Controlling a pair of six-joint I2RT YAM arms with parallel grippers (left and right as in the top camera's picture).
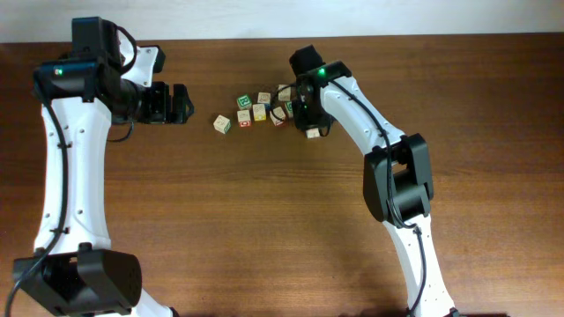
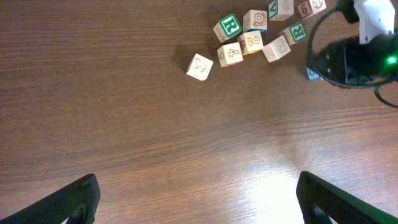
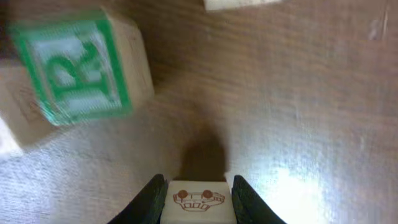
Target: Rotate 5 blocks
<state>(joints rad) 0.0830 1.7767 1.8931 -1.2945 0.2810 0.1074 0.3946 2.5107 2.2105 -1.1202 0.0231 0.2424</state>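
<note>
- Overhead view: on a brown wooden tabletop [image 1: 264, 220], the blocks [image 1: 260, 112] lie in a loose cluster just left of the right jaws. They are small pale cubes with coloured printed faces, and several touch.
- One lone cube [image 1: 222, 124] sits apart, further left of the right jaws than the cluster.
- The right arm [image 1: 370, 123] reaches in from the lower right. The right jaws sit at the cluster's edge, with a picture block [image 1: 313, 132] at their tips.
- The left arm [image 1: 70, 176] stands well left of the right jaws. The left jaws are spread wide and hold nothing.
- Left wrist view: the left fingers [image 2: 74, 199] show at the two bottom corners, far apart, with bare wood between them.
- The blocks [image 2: 251, 42] lie along the top edge, left of the right jaws' black body. Faces with a green "R", a "4" and a "2" can be read.
- Right wrist view: the right fingers [image 3: 152, 199] close in on both sides of the picture block [image 3: 199, 200] and appear to press on it. Its top face shows a reddish-brown drawing.
- A blurred green-framed block [image 3: 74, 71] sits up and left of the right jaws, well apart from them.
</note>
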